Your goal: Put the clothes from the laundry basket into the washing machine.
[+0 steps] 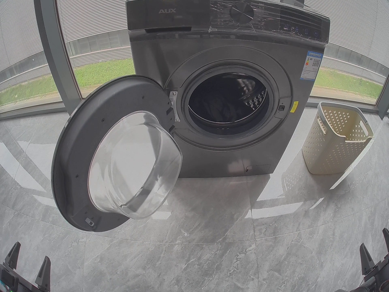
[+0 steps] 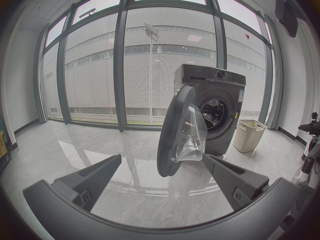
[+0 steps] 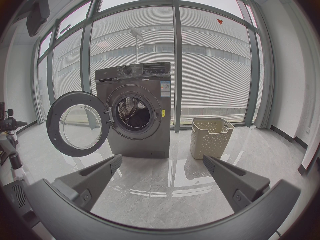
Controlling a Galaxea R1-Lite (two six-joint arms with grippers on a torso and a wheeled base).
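Cream perforated plastic laundry basket (image 1: pixel 324 151) stands at 11 o'clock from the right gripper (image 1: pixel 375 244), nearer it than the left gripper (image 1: pixel 30 254), both spread wide, empty.

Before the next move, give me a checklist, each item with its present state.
1. Washing machine door swung wide open: ok.
2. Drum opening free of obstruction: ok.
3. Dark clothes lying inside the drum: ok.
4. Laundry basket emptied: cannot tell, its bottom is hidden.
5. Left gripper open and empty: ok.
6. Right gripper open and empty: ok.
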